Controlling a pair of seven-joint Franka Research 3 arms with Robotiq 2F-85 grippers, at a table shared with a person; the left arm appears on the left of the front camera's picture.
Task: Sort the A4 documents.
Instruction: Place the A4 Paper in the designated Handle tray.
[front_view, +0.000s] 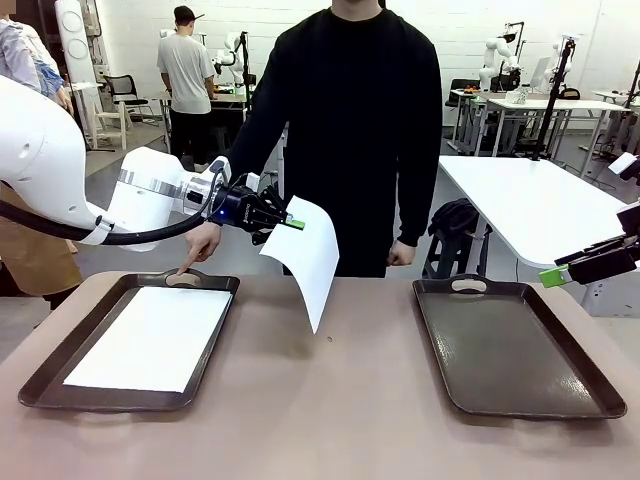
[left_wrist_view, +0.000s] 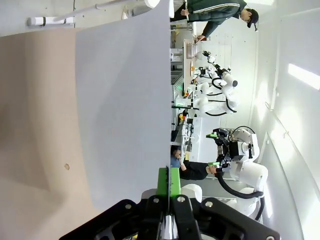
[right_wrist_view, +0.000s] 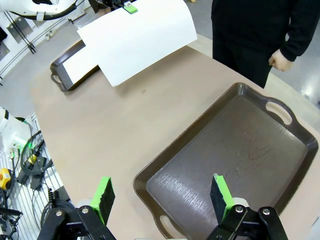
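Observation:
My left gripper (front_view: 288, 223) is shut on the middle of one edge of a white A4 document (front_view: 306, 255) that hangs curled in the air over the table's middle, between the two trays. Seen from the left wrist, the green pads (left_wrist_view: 169, 181) pinch the sheet's edge (left_wrist_view: 125, 100). Another white A4 document (front_view: 152, 336) lies flat in the left dark tray (front_view: 100, 403). My right gripper (right_wrist_view: 161, 194) stands open above the near end of the right dark tray (right_wrist_view: 240, 145), with nothing between its fingers. It also shows at the right edge of the front view (front_view: 556, 273).
A person in black stands at the far side. One hand (front_view: 203, 243) points a finger down at the left tray's far handle; the other (front_view: 401, 254) hangs by the side. The right tray (front_view: 510, 350) holds nothing. Bare tabletop (front_view: 330, 400) lies between the trays.

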